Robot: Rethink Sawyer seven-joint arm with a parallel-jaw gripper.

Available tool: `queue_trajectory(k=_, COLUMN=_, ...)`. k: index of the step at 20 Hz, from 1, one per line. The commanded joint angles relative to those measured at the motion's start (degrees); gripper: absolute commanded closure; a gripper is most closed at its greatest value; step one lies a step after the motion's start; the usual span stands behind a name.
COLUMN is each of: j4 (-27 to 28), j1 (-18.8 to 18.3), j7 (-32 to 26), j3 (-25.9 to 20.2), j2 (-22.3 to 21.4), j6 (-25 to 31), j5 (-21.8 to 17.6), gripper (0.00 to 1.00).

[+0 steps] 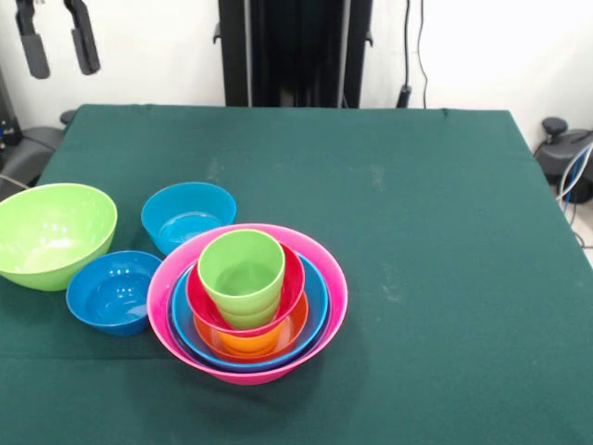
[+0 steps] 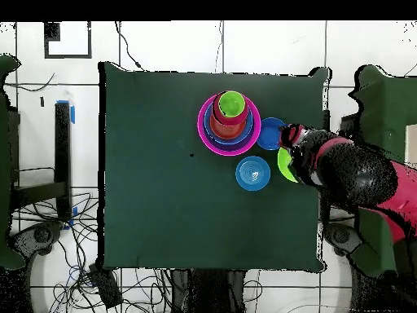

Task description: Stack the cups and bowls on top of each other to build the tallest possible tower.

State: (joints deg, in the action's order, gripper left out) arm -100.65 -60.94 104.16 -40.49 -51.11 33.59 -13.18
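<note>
The green table (image 1: 445, 232) is the biggest thing here, and all the bowls sit on one side of it. The tower (image 1: 247, 301) stands near the front edge. Its bottom is the big pink bowl (image 1: 326, 269). Inside that sits a blue bowl (image 1: 315, 311), then an orange bowl (image 1: 255, 341), then a red bowl (image 1: 292, 283), and the lime green cup (image 1: 243, 269) stands upright on top. Three bowls are not stacked yet. The large lime green bowl (image 1: 51, 232) sits at the table's side edge, well apart from the tower. The sky blue bowl (image 1: 188, 215) is just behind the tower, near the pink rim. The dark blue bowl (image 1: 113, 290) is just beside the pink bowl and may be touching it. The gripper (image 1: 57, 37) hangs high above the table's side edge, and its two black fingers (image 1: 82, 35) stand apart with nothing between them. From above, the red and black arm (image 2: 350, 175) reaches over the large lime green bowl. The bowls look like shiny hard plastic, so they are likely light and stiff but slippery. A good place to take hold is probably the thin rim, with one finger inside and one outside. The big lime green bowl looks too wide to go on top of the cup, so one of the smaller blue bowls seems an easier next pick. The tall cup could tip if bumped.
</note>
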Motion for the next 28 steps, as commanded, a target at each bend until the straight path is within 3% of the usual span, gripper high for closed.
queue_trajectory(k=1, j4=-4.1, j1=0.3, j7=-12.0, j3=-5.4, j2=4.9, j6=1.4, j5=-5.3, gripper=0.00)
queue_trajectory(k=9, j4=-2.3, j1=1.1, j7=-9.7, j3=-6.1, j2=8.3, j6=0.8, j5=-6.8, gripper=0.00)
queue_trajectory(k=20, j4=1.9, j1=0.2, j7=-11.5, j3=-7.2, j2=13.1, j6=3.0, j5=-8.5, gripper=0.00)
queue_trajectory(k=28, j4=3.0, j1=1.0, j7=-6.7, j3=-4.5, j2=12.4, j6=4.2, j5=-7.7, gripper=0.00)
